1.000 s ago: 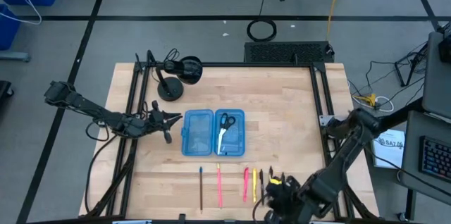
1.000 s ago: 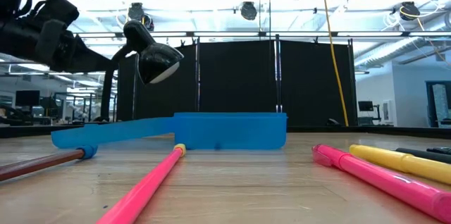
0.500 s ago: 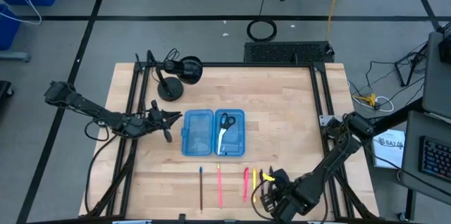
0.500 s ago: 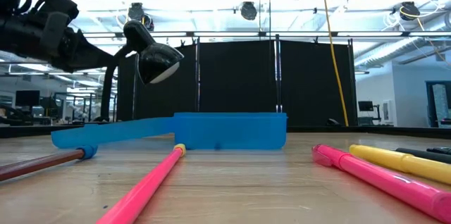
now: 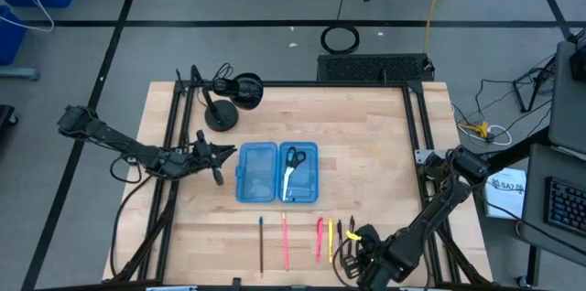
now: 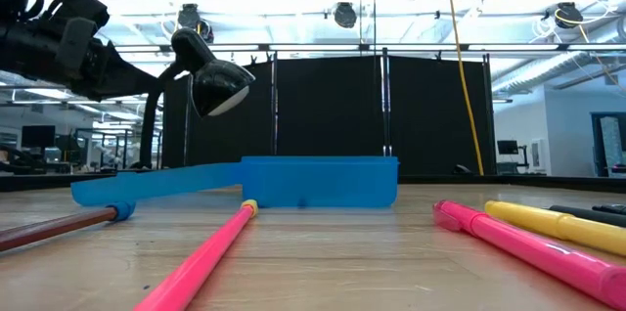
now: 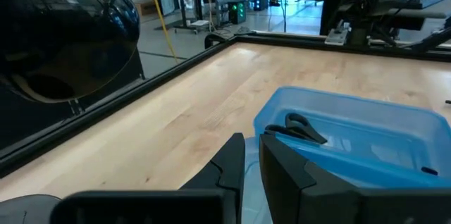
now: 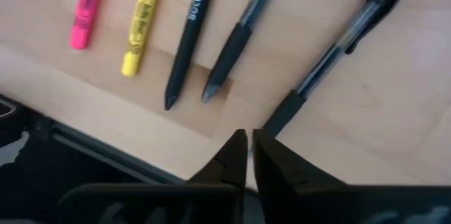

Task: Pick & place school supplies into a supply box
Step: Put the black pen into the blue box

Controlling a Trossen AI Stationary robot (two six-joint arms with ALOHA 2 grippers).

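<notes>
The supply box (image 5: 277,172), translucent blue, lies open in two halves at mid table, with the scissors (image 5: 291,161) inside its right half. Pens, pencils and markers (image 5: 320,239) lie in a row along the near edge; the right wrist view shows a pink marker (image 8: 88,5), a yellow one (image 8: 144,20) and three dark pens (image 8: 190,34). My right gripper (image 8: 248,139) points down over the pens' near tips, its fingers almost together with nothing between them. My left gripper (image 7: 252,153) lies level at the box's left edge (image 5: 238,152). My left gripper comes level from the table's left at the outer edge of the box's left half (image 7: 252,182). Pale blue plastic shows in the narrow gap between its two fingers. The box rests flat on the table. The fingers hide how far back the edge reaches.
A black desk lamp (image 5: 229,99) stands behind the box at the far left, its head (image 6: 213,81) hanging over the table. A black frame (image 5: 417,135) runs around the tabletop. Bare wood lies right of the box.
My right gripper has come down toward the pens at the near edge and has rolled about its wrist. The box, the pens and my left gripper have stayed where they were.
</notes>
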